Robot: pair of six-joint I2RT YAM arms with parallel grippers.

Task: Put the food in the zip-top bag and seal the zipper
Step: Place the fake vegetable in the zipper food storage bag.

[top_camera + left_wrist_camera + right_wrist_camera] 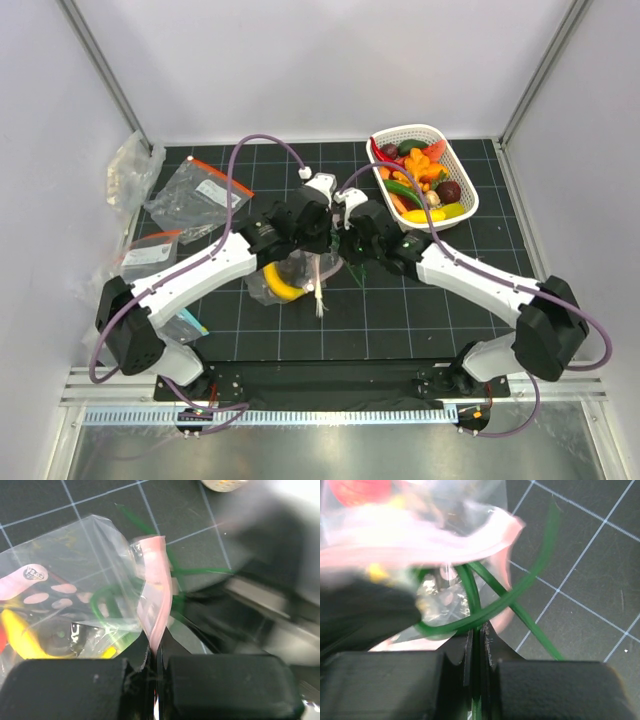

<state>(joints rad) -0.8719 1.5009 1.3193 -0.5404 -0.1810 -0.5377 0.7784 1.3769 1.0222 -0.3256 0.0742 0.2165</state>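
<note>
Gridded table (420, 310): several zip-top bags (300, 272), left hand (152, 665), right hand (479, 652), one basket (405, 130).

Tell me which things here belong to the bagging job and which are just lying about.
Job: zip-top bag, its pink zipper, banana inside, food in the white basket.
Lying about: labelled bags, crumpled clear bag.
</note>
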